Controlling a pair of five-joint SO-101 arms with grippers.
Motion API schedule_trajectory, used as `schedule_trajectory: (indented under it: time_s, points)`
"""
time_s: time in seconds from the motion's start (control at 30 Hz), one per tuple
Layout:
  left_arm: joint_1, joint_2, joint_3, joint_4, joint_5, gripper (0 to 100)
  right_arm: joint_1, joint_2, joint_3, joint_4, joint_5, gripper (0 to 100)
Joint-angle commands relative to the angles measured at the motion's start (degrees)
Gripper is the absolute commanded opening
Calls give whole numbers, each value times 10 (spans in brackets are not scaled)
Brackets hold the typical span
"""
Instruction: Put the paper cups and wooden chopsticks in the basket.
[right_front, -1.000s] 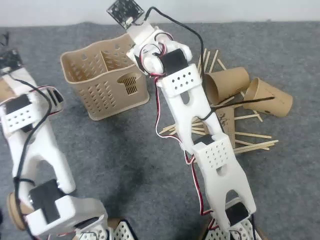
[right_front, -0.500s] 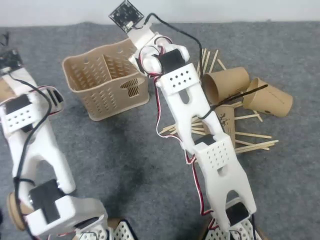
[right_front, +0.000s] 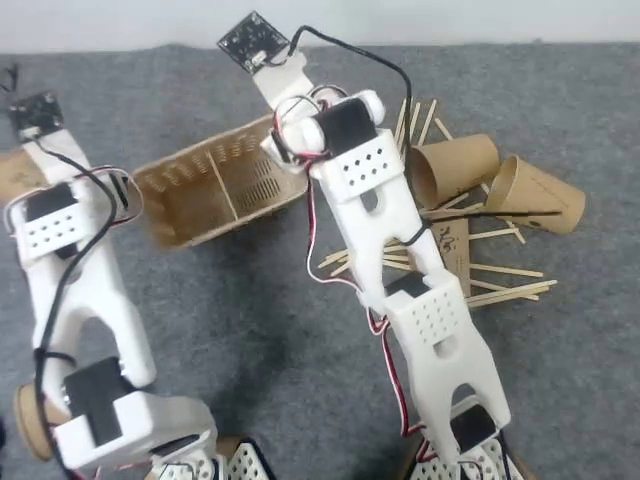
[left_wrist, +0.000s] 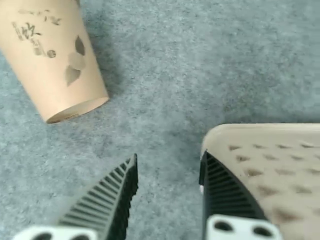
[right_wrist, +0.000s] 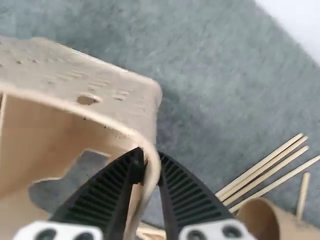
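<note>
The tan perforated basket (right_front: 215, 190) is tilted on the grey carpet, and my right gripper (right_front: 285, 130) is shut on its rim. The right wrist view shows the black fingers (right_wrist: 172, 185) clamping the rim of the basket (right_wrist: 75, 95). My left gripper (left_wrist: 167, 172) is open well above the carpet, with the basket's other end (left_wrist: 265, 155) beside one finger and a lying paper cup (left_wrist: 55, 65) beyond. Two paper cups (right_front: 455, 165) (right_front: 540, 195) lie right of the right arm, a third (right_front: 455, 245) partly under it, among scattered wooden chopsticks (right_front: 500, 285).
The grey carpet covers the table, with a pale wall along the far edge. A brown round object (right_front: 25, 425) sits by the left arm's base. More chopsticks (right_wrist: 270, 170) and a cup rim (right_wrist: 270, 220) lie close to the basket's right end.
The right gripper has tipped the basket over and dragged it right and nearer, so its side wall now faces up. The left arm has shifted slightly toward the basket.
</note>
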Motion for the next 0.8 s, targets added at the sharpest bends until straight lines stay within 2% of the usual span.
schedule_trajectory:
  time_s: [0.0,0.17,0.23,0.37,0.53,0.77]
  points:
    - [15,-19,1,-4,6,196,-20,-31,-53,20,-37,6]
    - [25,-20,23,-48,6,196,-63,-73,-33,18,-41,6]
    - [25,-20,26,-57,6,196,-73,-110,-10,19,-68,6]
    - [28,-25,24,-56,6,196,-36,-165,120,13,-161,6]
    - [46,-25,22,-56,6,196,7,-178,230,31,-172,7]
    - [57,-25,22,-55,6,196,15,-258,325,35,-172,6]
